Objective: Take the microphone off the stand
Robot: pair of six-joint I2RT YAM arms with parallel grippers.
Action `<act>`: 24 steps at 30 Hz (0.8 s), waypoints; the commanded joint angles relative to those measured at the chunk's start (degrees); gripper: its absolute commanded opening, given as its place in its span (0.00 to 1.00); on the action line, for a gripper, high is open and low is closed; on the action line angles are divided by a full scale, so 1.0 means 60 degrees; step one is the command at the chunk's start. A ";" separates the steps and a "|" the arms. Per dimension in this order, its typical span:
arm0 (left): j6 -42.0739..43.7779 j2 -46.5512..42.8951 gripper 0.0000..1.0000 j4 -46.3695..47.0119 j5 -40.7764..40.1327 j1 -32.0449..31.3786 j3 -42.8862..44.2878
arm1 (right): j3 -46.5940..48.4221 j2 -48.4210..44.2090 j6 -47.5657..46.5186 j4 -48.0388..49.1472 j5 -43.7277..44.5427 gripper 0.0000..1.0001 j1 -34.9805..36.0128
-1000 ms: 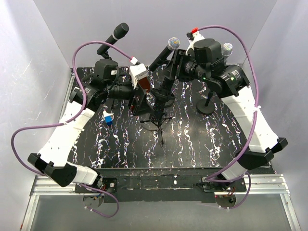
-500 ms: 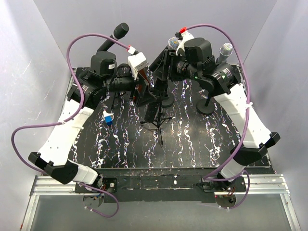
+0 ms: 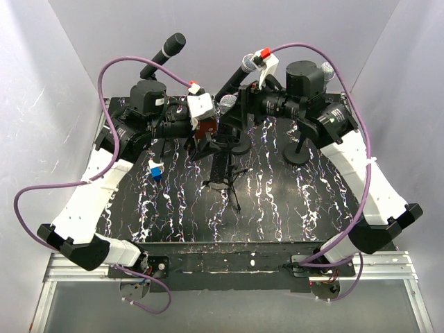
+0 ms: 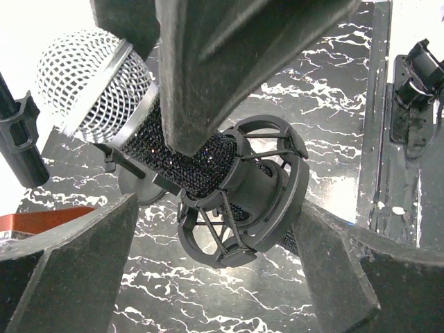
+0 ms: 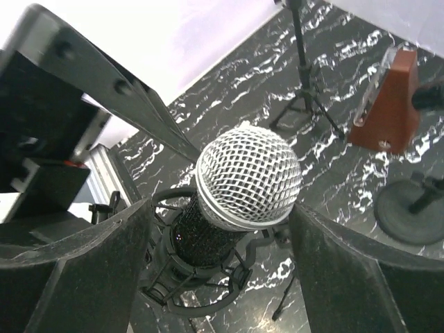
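Top: microphone [image 3: 228,104] sits tilted atop the centre stand [image 3: 222,166]. Left wrist: my left claw [image 4: 215,236] is spread astride the shock mount [image 4: 253,184]; clamp there to brace. Right wrist: my right claw [image 5: 222,236] gapes around its mesh head, not touching; close squarely, then pull along the axis.

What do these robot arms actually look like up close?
The left arm and right arm have boxy white shells with black joints and black motor housings. A looping purple cable runs along each. The fingers are blunt, dark grey wedges.
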 commanded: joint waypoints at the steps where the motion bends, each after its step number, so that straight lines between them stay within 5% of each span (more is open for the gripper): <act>1: 0.0776 -0.0236 0.89 -0.0244 0.0131 0.0021 0.0172 | 0.0923 0.0258 -0.0315 0.0668 -0.1315 0.85 -0.0242; 10: 0.1142 -0.0310 0.77 -0.0200 -0.0353 0.0021 0.0421 | 0.1863 0.1329 0.0754 0.0182 -0.3293 0.81 -0.0727; 18: 0.1318 -0.0456 0.74 -0.0419 -0.0588 0.0021 0.0787 | 0.1716 0.1446 0.0931 0.0197 -0.3280 0.81 -0.0741; 24: 0.1902 -0.0544 0.60 -0.0756 0.0099 -0.0051 0.0875 | 0.1629 0.1520 0.1004 0.0197 -0.3352 0.74 -0.0741</act>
